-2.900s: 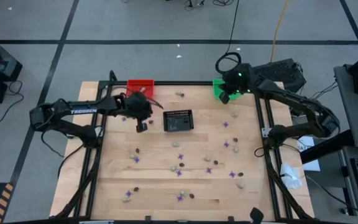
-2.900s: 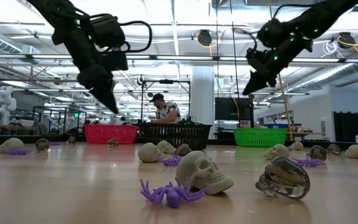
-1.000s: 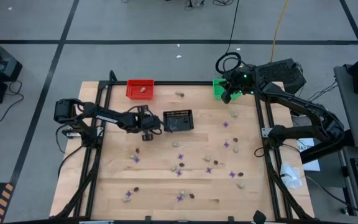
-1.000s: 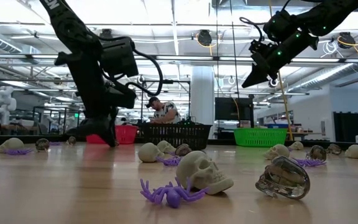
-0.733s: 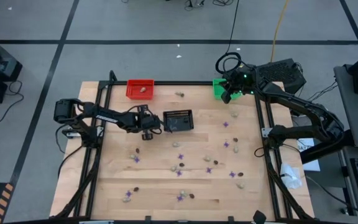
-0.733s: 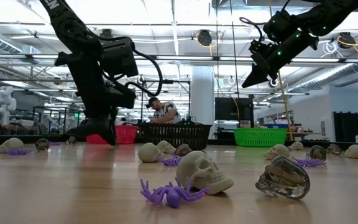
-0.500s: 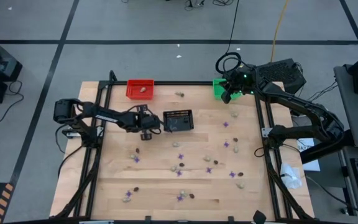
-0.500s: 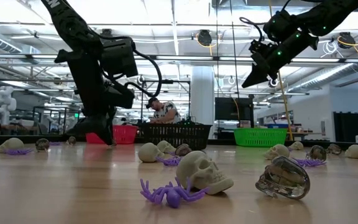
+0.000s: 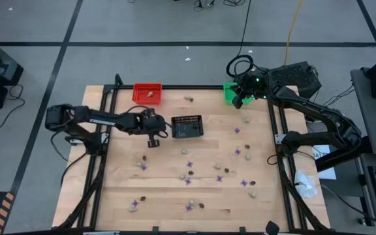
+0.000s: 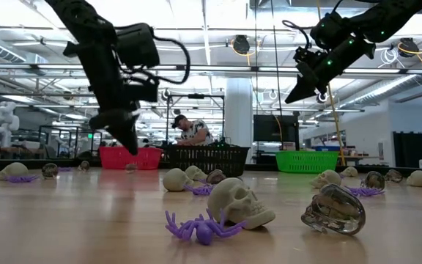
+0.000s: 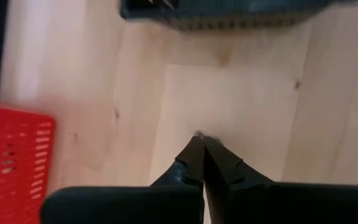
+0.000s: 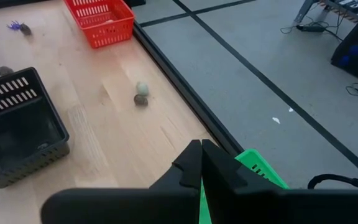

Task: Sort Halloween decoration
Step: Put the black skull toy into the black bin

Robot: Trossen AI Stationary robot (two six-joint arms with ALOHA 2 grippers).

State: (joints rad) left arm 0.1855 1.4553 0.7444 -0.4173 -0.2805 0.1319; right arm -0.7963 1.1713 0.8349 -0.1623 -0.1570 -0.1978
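Presently, the left gripper [image 9: 153, 141], jaws together and empty, hovers beside the black slatted plastic basket [image 9: 187, 126]; the right gripper [image 9: 235, 103], jaws together, hangs over the green plastic basket [image 9: 227, 91].

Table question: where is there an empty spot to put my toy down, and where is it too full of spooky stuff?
Bare wood lies between the red basket and the green basket, except two trinkets near the back edge. The left strip beside the left tool is bare too. The middle and front, with purple spiders and pale skulls, are crowded.
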